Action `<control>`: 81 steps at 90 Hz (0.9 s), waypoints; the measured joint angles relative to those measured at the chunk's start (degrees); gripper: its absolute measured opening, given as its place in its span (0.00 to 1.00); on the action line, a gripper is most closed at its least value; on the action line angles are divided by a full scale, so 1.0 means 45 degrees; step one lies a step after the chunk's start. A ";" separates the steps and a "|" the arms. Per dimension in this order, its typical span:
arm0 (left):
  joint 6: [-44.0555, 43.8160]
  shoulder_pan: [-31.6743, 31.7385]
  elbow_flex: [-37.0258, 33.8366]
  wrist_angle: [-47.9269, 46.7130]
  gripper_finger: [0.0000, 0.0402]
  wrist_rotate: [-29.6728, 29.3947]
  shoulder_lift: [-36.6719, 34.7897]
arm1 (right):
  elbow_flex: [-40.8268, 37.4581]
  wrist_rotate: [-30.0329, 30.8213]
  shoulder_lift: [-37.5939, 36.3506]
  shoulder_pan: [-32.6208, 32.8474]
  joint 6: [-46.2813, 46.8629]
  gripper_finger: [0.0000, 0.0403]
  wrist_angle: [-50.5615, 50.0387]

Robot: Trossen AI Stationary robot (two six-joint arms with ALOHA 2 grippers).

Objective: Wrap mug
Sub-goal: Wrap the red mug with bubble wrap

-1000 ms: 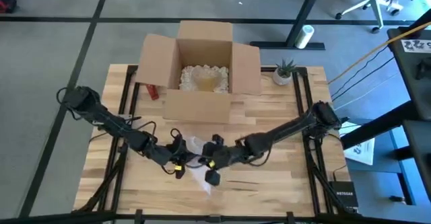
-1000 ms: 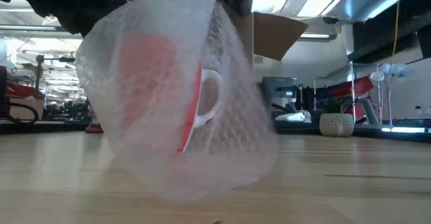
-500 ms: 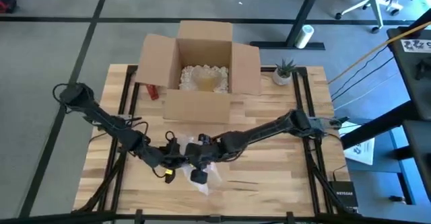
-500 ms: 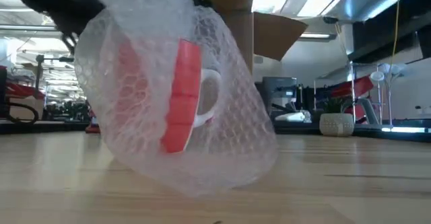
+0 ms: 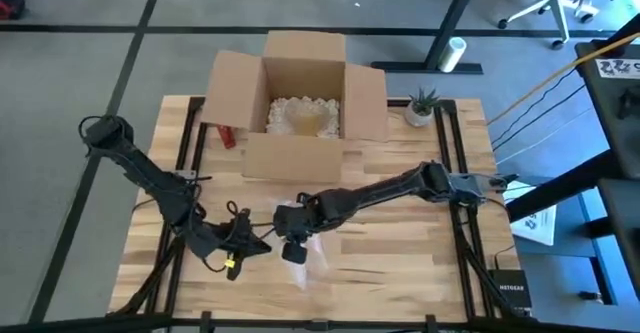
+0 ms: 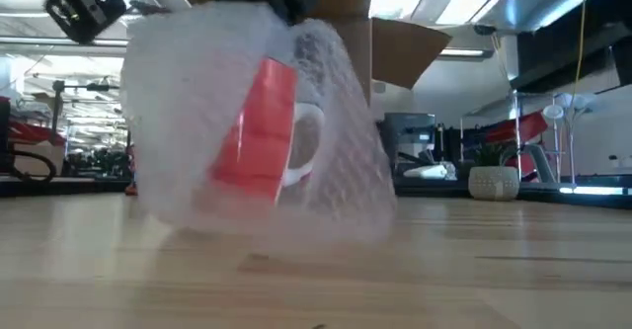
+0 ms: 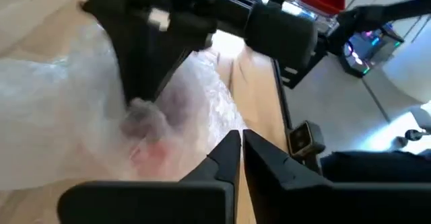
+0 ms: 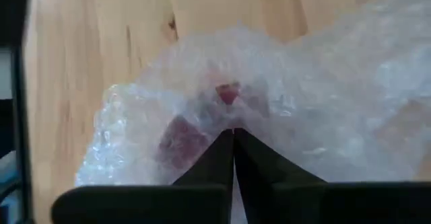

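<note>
Where the left gripper [image 5: 243,245] had been against the bundle half a second earlier, the high view showed it drawn back toward the table's left, just clear of the bubble wrap [image 5: 305,258], leaving the right gripper [image 5: 292,248] alone over it. In the low view the red mug [image 6: 259,123] sat tilted inside the wrap near the tabletop. The left wrist view showed fingers pressed together, empty. The right wrist view showed fingers [image 8: 222,150] pinching wrap over the mug.
</note>
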 joint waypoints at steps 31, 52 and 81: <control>-0.0147 0.1197 -0.0005 -0.0006 0.00 0.0311 0.1098 | 0.0153 -0.0846 0.0297 -0.0003 -0.0024 0.00 0.0915; 0.0141 0.1860 0.0024 0.0157 0.00 0.0349 0.1209 | 0.2194 -0.0347 0.0154 0.0314 0.0000 0.00 -0.1458; -0.0071 0.2439 -0.0019 0.0073 0.00 0.0775 0.1964 | 0.3136 0.1657 -0.0599 0.0976 0.0527 0.00 -0.3218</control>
